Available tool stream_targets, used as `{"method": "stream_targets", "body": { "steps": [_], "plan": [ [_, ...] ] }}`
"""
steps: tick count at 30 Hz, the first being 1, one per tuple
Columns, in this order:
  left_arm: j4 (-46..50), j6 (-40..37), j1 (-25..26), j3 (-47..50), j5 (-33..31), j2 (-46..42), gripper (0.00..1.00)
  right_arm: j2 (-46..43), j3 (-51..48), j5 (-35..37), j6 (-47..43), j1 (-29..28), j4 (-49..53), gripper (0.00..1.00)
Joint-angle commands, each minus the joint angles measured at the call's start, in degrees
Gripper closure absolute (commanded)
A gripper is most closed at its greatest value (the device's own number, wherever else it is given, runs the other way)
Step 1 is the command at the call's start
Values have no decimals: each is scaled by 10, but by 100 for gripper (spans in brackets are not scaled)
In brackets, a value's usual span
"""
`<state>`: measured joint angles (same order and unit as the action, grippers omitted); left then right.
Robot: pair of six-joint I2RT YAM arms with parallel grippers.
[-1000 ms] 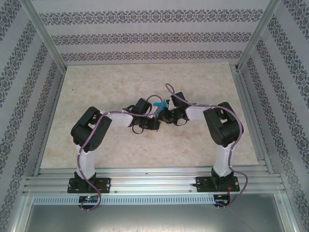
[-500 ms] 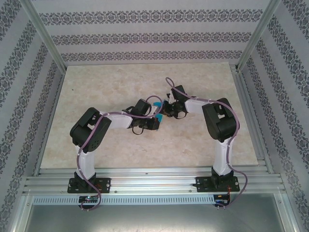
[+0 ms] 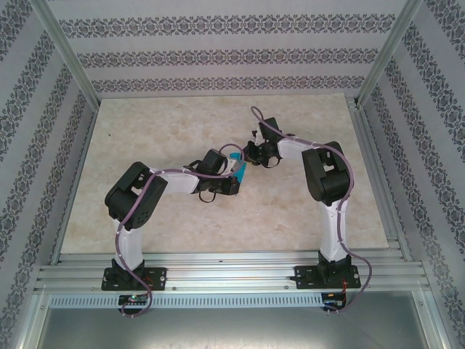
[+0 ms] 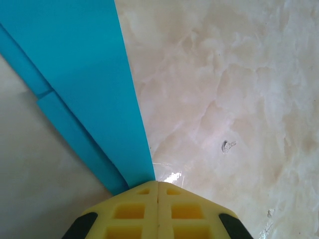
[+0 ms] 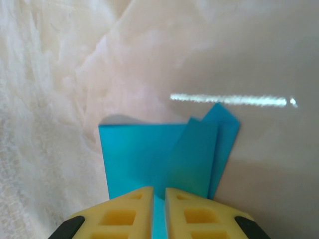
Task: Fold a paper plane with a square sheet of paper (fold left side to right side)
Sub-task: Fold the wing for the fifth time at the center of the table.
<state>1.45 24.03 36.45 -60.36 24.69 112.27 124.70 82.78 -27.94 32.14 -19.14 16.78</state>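
Around the work: bare marble-look table [image 3: 160,131], patterned walls [image 3: 218,54] at 9, 12 and 3 o'clock, an aluminium rail [image 3: 218,267] at 6 o'clock.

Just past table centre toward 1 o'clock, between the two tools: the sheet of paper [image 3: 239,171], cyan, partly folded, with overlapping flaps. From above, largely hidden behind the black left wrist housing [image 3: 214,163], with just a short blue strip exposed. Cannot tell whether resting on the marble or raised.

Gripped at its 7 o'clock end by the left gripper [image 3: 235,177], with yellow fingers [image 4: 132,211] pressed flat together on a tapering corner. Straddled at the 1 o'clock end by the right gripper [image 3: 252,153], with fingers [image 5: 192,214] astride the edge and a small gap between them. Beyond the sheet in both wrist views, plain marble.

Against a second ago: right gripper drawn away toward 12 o'clock, and right elbow swung the same way. Blue strip now showing lower, at the left gripper's tip. Left arm almost where it was.
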Motion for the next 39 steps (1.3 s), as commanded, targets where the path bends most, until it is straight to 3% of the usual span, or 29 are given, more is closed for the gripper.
{"method": "stream_targets", "body": {
  "steps": [1,9,19,27,39],
  "plan": [
    [142,-10,10,43,-30,28,99,2,24,77,-24,34,-40,84],
    [141,-7,11,44,-32,26,99,-62,9,80,-48,48,-23,81],
    [141,-8,14,39,-30,22,99,-200,-195,17,21,-1,-139,79],
    [142,-10,15,37,-31,21,99,-142,-196,12,66,-58,-191,79],
    [153,-19,24,59,-25,1,98,-57,-146,72,52,-60,-81,79]
  ]
}}
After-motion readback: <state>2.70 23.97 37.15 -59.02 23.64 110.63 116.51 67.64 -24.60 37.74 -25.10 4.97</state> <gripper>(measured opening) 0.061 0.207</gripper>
